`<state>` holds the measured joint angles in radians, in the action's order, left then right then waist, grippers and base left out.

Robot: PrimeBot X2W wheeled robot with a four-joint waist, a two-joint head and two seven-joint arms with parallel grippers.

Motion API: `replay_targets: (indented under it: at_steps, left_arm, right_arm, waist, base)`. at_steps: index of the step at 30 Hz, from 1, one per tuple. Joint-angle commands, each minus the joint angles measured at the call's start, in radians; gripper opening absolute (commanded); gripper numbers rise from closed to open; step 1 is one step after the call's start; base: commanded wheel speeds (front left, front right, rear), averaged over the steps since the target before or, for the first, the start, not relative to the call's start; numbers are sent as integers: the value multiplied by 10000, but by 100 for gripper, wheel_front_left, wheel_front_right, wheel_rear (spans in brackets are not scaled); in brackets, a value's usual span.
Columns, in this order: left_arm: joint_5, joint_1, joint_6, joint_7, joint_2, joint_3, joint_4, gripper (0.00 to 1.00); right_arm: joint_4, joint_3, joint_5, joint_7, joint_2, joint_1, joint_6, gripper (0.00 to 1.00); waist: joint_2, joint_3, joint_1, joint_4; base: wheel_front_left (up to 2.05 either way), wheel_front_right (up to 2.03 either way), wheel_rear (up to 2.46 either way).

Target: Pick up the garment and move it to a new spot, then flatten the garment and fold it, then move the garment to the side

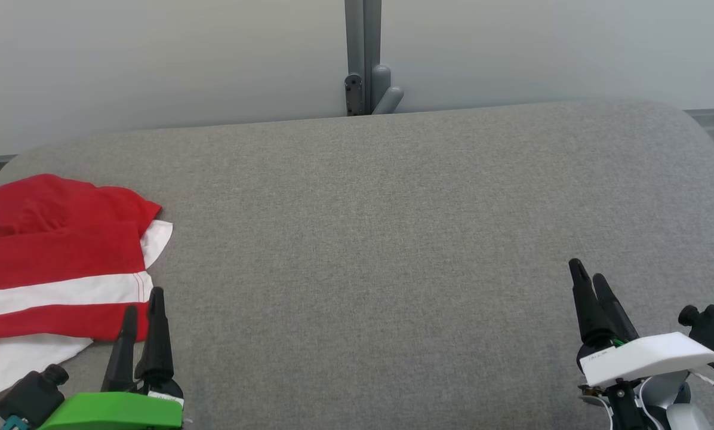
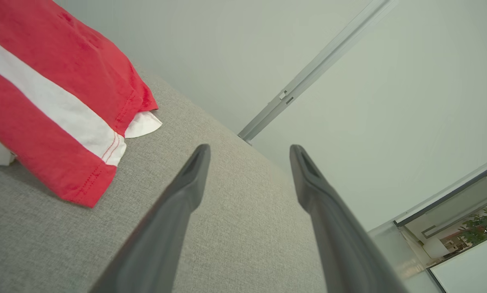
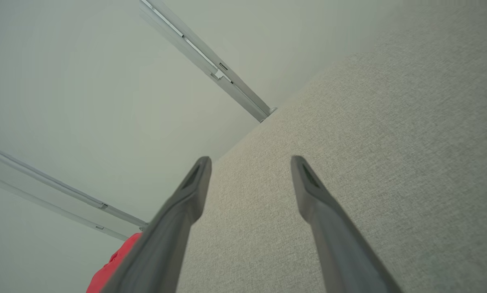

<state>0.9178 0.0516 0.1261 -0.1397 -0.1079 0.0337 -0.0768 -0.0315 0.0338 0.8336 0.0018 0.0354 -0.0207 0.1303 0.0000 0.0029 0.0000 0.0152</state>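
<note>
A red garment [image 1: 58, 251] with white stripes lies in a loose folded heap at the far left of the grey padded surface [image 1: 369, 239]. My left gripper [image 1: 143, 304] hovers open just off the heap's near right corner, touching nothing. In the left wrist view the garment [image 2: 60, 101] lies to the upper left of the open left gripper [image 2: 249, 151]. Far over at the lower right, my right gripper [image 1: 587, 272] stands open above bare fabric. A red edge of the garment [image 3: 113, 264] peeks from behind one finger of the right gripper [image 3: 249, 162] in the right wrist view.
A pale wall runs behind the surface, with a grey vertical post and bracket [image 1: 366, 77] at its middle. The surface's rounded back edge [image 1: 512, 107] meets the wall. Grey fabric stretches wide between the two grippers.
</note>
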Motion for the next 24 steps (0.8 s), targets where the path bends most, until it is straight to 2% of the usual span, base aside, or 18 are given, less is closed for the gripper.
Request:
replay_targets:
  at_steps: [1,9,24]
  left_arm:
    - [-419,-16,32,-85,-44,-73,226,100]
    - [-1468,110,36,-249,-57,-98,523,100]
    - [-2923,199,45,-494,-433,73,659,100]
  right_arm:
    - [243,-96,-375,-140,72,-11,3,100]
    - [30,-425,-1643,-487,86,-77,3,100]
    - [377,-965,-3360,-1040,108,-59,4,100]
  waist:
    - [0,-13,0,4]
    - [0,-40,0,52]
    - [0,-3,0,96]
  base:
    - [0,0,0]
    - [0,0,0]
    - [0,0,0]
